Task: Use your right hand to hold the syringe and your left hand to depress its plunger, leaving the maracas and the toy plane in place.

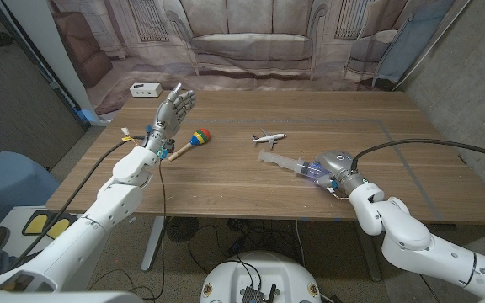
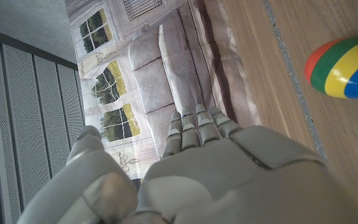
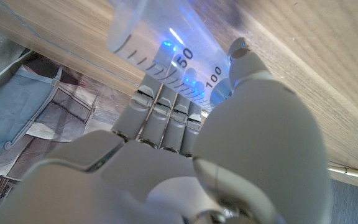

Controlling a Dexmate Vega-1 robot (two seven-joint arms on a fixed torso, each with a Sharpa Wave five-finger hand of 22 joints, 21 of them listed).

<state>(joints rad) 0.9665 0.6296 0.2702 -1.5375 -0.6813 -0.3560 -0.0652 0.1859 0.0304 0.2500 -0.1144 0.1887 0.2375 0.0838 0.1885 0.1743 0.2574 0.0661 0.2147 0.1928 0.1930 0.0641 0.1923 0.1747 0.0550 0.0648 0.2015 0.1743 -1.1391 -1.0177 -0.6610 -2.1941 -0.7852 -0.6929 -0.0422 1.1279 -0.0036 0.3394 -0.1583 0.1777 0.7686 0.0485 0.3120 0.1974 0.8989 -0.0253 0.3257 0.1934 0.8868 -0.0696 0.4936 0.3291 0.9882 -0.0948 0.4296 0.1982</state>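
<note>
Gripping syringe (image 1: 297, 165): right hand (image 1: 337, 168) | left hand (image 1: 173, 109) raised, fingers apart

The head view was evenly lit and sharp, with soft shadows on the table (image 1: 226, 181). Blue glow shone on the syringe (image 1: 297, 164) at 4 o'clock. In the wrist views both hands were close and blurred.

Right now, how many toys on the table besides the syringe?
2: a maraca beside the raised left hand; a toy plane mid-table, just beyond the syringe.
</note>
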